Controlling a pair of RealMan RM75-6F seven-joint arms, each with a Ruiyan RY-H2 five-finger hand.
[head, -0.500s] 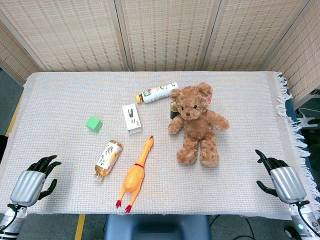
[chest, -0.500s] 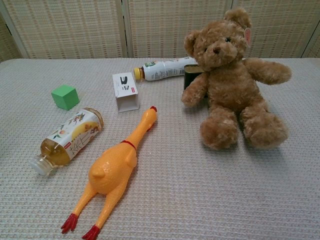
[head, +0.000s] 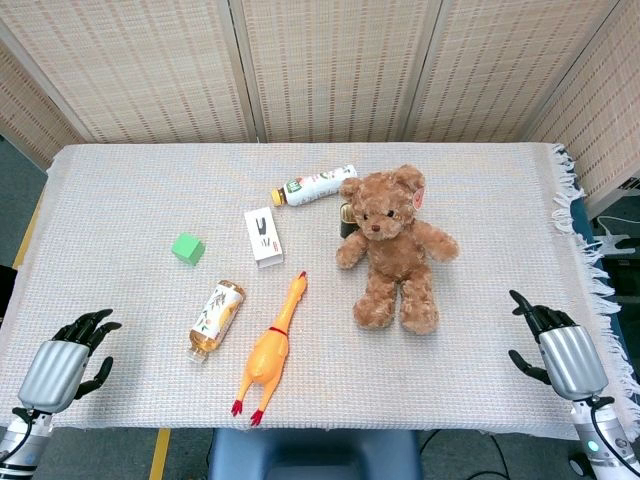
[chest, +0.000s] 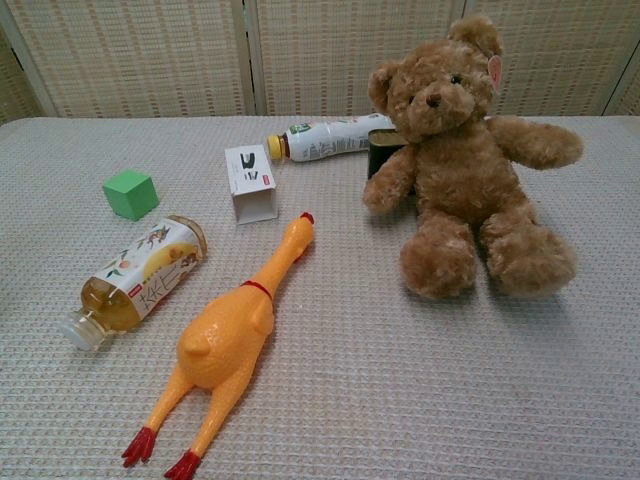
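At table's near edge, my left hand (head: 62, 362) and right hand (head: 560, 350) hover open, holding nothing. Nearest: smooth rubber chicken (head: 268, 352), tea bottle (head: 215, 319). Beyond: plush bear (head: 393, 246), green cube (head: 187, 248).

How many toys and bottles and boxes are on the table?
Toys: 2, teddy bear and rubber chicken.
Bottles: 2, tea bottle and white bottle.
Boxes and blocks: 2, white box and green block.
Dark tin behind the bear: 1.
Total: 7.
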